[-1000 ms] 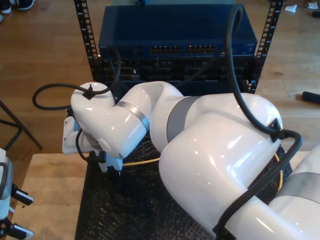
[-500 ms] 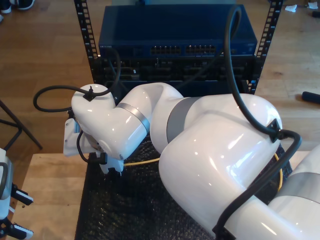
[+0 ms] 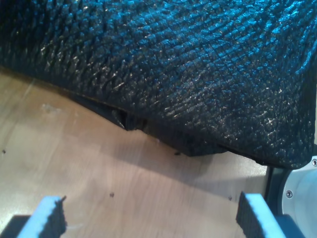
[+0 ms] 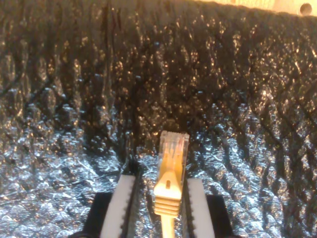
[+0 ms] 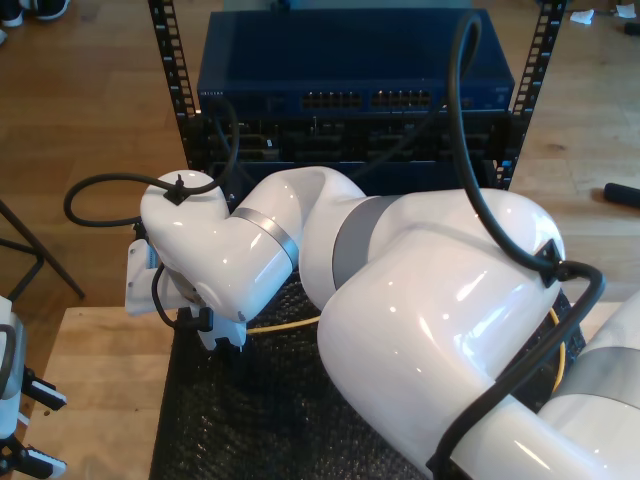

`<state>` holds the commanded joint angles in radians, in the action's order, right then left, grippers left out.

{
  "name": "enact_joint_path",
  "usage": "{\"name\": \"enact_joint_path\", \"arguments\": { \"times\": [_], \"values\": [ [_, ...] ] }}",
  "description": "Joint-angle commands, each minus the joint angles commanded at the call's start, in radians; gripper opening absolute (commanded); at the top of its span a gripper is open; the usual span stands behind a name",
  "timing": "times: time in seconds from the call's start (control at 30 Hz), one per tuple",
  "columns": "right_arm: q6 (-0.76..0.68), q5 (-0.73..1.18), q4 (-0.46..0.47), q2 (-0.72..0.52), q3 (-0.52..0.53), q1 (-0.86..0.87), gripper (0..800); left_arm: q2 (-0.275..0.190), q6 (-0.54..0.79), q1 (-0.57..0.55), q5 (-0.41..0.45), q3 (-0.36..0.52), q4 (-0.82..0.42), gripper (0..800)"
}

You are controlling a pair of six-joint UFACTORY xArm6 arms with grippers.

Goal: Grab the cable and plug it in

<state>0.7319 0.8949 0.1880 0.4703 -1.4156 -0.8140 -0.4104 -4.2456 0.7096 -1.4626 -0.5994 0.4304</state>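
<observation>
The cable (image 4: 171, 171) sits pinched between my second gripper's (image 4: 159, 198) fingers (image 4: 124, 203), plug forward over black bubble wrap (image 4: 223, 99). My first gripper's (image 3: 153, 218) fingers (image 3: 49, 215) are spread above the wooden surface (image 3: 74, 163).

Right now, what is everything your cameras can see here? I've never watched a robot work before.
Cable: one, yellow-orange with a clear plug, tip between my second gripper's pads above the mat.
Mat: one, black and bumpy, on the table.
Table: one, light wood, under the mat.
Network switch: one, dark blue, in the rack behind the table.
Rack: one, black.
My first gripper: one, open, over bare table beside the mat's edge.
My second gripper: one, white pads, shut on the cable.
</observation>
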Motion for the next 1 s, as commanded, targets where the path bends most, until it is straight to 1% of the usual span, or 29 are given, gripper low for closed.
{"name": "enact_joint_path", "arguments": {
  "times": [0.77, 0.87, 1.0],
  "values": [
    [0.0, 0.002, 0.0, -0.008, 0.021, 0.008, 231, 0.0, 0.0, 0.0, 0.0, 0.0, 0.0, 800],
    [0.0, 0.002, 0.0, -0.009, 0.021, 0.009, 219, 0.0, 0.002, 0.0, 0.0, 0.0, 0.0, 800],
    [0.0, 0.002, 0.002, -0.015, 0.023, 0.009, 163, 0.0, 0.0, 0.0, 0.0, 0.0, 0.0, 800]
  ]
}}
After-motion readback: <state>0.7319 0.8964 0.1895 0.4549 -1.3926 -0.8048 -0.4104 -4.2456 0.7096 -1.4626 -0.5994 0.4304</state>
